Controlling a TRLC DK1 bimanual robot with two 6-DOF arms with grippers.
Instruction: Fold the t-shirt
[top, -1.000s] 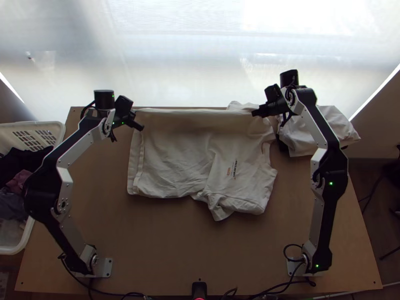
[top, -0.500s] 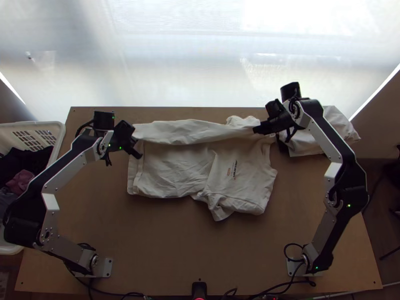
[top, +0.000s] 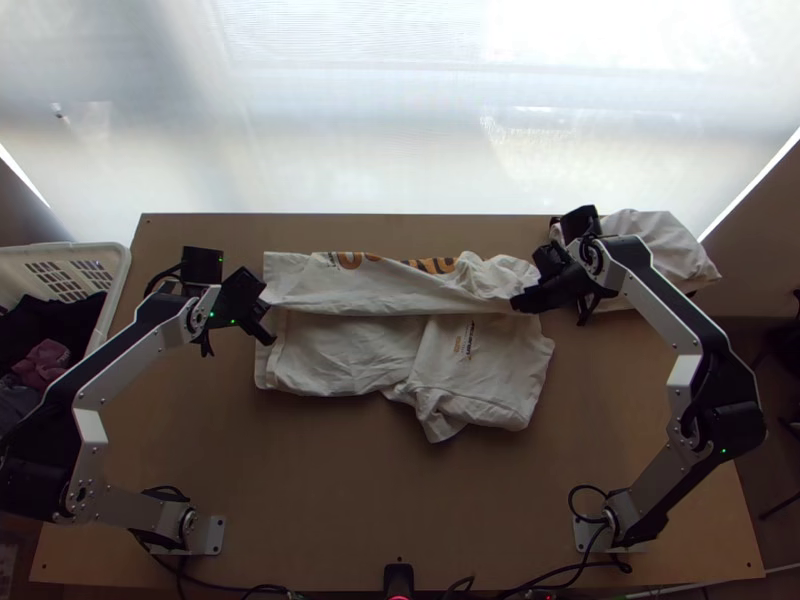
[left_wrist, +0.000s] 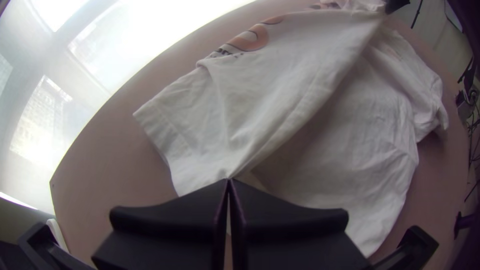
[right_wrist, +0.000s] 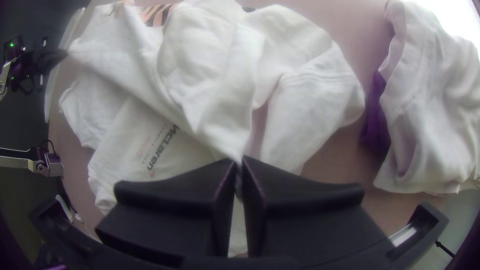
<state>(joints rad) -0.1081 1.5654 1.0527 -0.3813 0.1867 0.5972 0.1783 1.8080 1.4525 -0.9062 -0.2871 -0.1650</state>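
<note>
Top view, and here's the white t-shirt (top: 345, 360) on the bench (top: 400, 480), laid across it between the two hands and part-folded. Left hand (top: 271, 341) is over the shirt's left end, right hand (top: 518, 303) at the far part of its right end. Between them runs a long flap (top: 385, 290), its nearer edge drawn from hand to hand, orange print (top: 434, 264) along its far side. Nearer the arms, the rest of the shirt lies rumpled, a small print (top: 466, 338) on it and a corner poking out at the near side.

Now to the left wrist view: left hand (left_wrist: 229, 181) has its fingers pressed together at the tips, nipping the flap's edge, and the cloth gathers to a point right there. Shirt all around those fingertips!

Over to the right wrist view, same story: right hand (right_wrist: 239, 160) is closed on a pinch of shirt, folds converging into the tips, bunched cloth just beyond.

Off to the right, a second white cloth (top: 660, 250) sits heaped near the bench's far corner, apart from the shirt. Over on the left, a white basket (top: 117, 262) of dark and pinkish clothes (top: 42, 364) stands beside the bench.
</note>
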